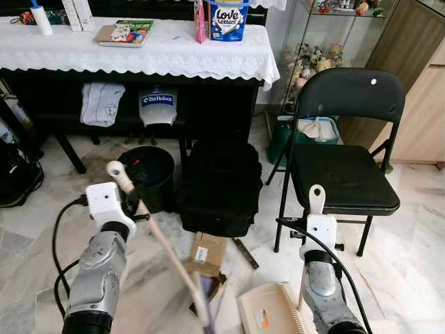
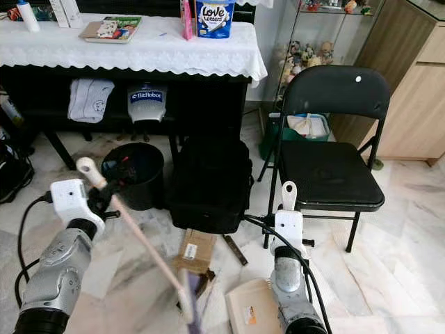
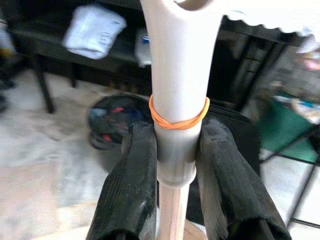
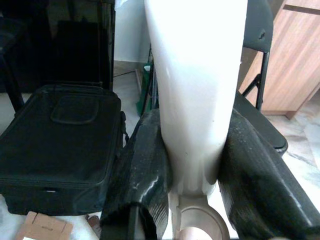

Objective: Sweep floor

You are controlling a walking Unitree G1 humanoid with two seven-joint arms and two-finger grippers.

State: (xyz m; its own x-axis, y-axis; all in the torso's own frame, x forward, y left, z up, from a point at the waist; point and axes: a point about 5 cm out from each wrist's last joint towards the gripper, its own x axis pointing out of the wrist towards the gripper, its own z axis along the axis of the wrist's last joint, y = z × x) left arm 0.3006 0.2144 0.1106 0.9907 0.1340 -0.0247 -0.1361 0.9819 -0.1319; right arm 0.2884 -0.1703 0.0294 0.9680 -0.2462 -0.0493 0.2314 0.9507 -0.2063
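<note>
My left gripper (image 3: 175, 150) is shut on the pale broom handle (image 1: 156, 236), just below an orange rubber band (image 3: 178, 118). The handle slants down and to the right to the purplish broom head (image 1: 204, 306) on the marble floor. My right gripper (image 4: 192, 165) is shut on the white dustpan handle (image 1: 317, 200), which stands upright. The beige dustpan (image 1: 268, 311) lies on the floor at the bottom, beside the right arm. A flat piece of cardboard (image 1: 207, 253) and a dark strip of debris (image 1: 245, 253) lie on the floor between broom and dustpan.
A black bag (image 1: 221, 184) stands straight ahead, with a black bin (image 1: 147, 174) to its left. On the right stands a black folding chair (image 1: 348, 167). Behind them runs a table with a white cloth (image 1: 139, 52). A wooden cabinet (image 1: 424, 104) is at the far right.
</note>
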